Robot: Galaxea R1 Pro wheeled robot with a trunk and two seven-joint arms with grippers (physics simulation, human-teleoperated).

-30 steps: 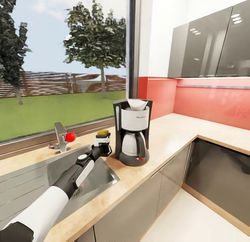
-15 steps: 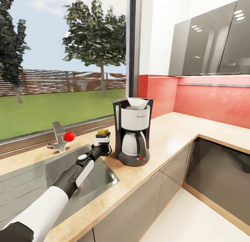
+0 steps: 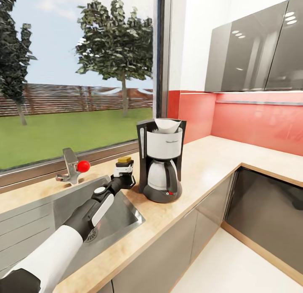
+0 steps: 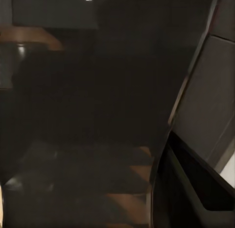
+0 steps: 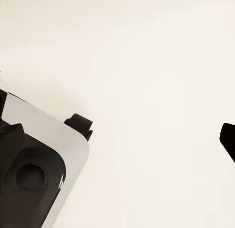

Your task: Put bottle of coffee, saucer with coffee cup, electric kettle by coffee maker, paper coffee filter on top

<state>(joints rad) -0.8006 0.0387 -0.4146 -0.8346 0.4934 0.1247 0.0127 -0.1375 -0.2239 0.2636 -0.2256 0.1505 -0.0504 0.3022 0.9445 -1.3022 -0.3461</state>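
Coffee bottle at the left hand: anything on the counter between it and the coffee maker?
Nothing visible. The small dark bottle with a yellow-brown lid, at the left hand by the steel sink, has only bare beige countertop between it and the black-and-white coffee maker.

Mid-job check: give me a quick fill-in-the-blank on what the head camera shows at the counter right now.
1. The white paper filter sits on top of the ____.
2. The left gripper holds a small bottle with a ____ cap.
3. The left arm reaches over the ____, beside the coffee maker.

Missing words: coffee maker; yellow; sink
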